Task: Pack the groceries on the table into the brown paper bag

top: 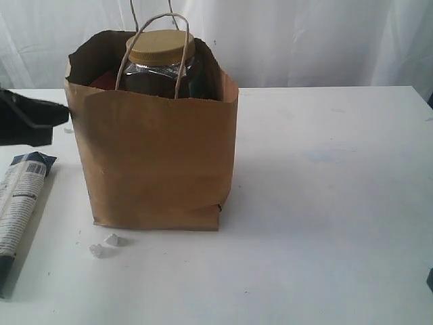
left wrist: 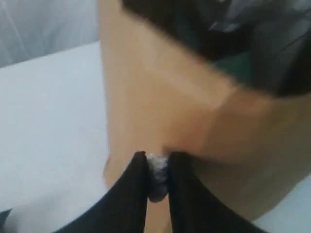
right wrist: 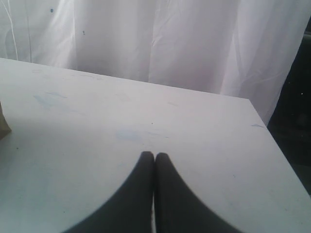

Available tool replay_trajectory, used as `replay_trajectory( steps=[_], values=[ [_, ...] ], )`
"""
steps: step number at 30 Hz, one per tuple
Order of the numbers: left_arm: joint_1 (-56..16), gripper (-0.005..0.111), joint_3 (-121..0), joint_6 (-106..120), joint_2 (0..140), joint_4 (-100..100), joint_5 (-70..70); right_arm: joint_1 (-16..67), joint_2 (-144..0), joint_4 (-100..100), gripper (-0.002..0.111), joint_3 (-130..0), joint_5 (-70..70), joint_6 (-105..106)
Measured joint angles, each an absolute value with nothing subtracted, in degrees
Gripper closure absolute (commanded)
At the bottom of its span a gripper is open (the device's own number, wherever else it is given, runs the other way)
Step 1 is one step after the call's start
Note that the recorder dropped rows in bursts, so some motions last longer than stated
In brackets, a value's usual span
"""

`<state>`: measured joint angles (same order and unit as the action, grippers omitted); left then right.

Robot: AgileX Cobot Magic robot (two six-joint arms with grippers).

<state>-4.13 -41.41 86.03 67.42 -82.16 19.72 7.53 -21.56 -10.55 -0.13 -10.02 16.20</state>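
The paper bag (top: 155,162) is plain kraft brown on the white counter (top: 325,203), the jar (top: 161,61) inside it gold-lidded over dark contents, the package (top: 20,196) left of it blue-white with print, the lumps (top: 105,245) by it white, the right pincer (right wrist: 154,156) black, and the left pincer (left wrist: 156,159) black around a white lump (left wrist: 158,177).

Left wrist camera. A small white lump (left wrist: 158,175) is pinched between the two black fingers (left wrist: 137,182) of the left claw (left wrist: 156,162); the jaws are drawn in close on it. The claw tips are seen just beside the outer wall of the brown paper bag (left wrist: 155,97); contact cannot be told. Dark contents (left wrist: 252,39) are seen past the bag's rim, blurred. White bench (left wrist: 48,126) and pale curtain (left wrist: 43,24) are noted beside the bag.
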Motion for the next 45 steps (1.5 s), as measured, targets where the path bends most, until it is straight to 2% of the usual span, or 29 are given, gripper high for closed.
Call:
replay_trajectory(
  steps=[8, 21, 24, 30, 33, 40, 45],
  values=[
    [-4.13, 0.107, -50.44, 83.37, 60.81, -87.79, 35.29, 7.53, -21.56, -10.55, 0.108, -0.13, -10.02, 16.20],
    [-4.13, 0.105, -54.35, 94.04, 73.75, -89.86, 42.31, 7.53, -21.56, -10.55, 0.108, -0.13, -10.02, 16.20],
    [-4.13, 0.092, -54.35, 95.22, 75.15, -89.86, 42.79, 7.53, -21.56, -10.55, 0.108, -0.13, -10.02, 16.20],
    [-4.13, 0.052, -54.46, 95.57, 75.50, -89.96, 43.40, 7.53, -21.56, -10.55, 0.108, -0.13, -10.02, 16.20],
    [-4.13, 0.040, -54.46, 95.57, 75.50, -89.96, 43.51, 7.53, -21.56, -10.55, 0.108, -0.13, -10.02, 16.20],
    [-4.13, 0.044, -54.46, 86.01, 75.50, -90.11, 43.72, 7.53, -21.56, -10.55, 0.108, -0.13, -10.02, 16.20],
    [-4.13, 0.054, -54.46, 84.42, 75.37, -88.47, 42.54, 7.53, -21.56, -10.55, 0.108, -0.13, -10.02, 16.20]
  ],
)
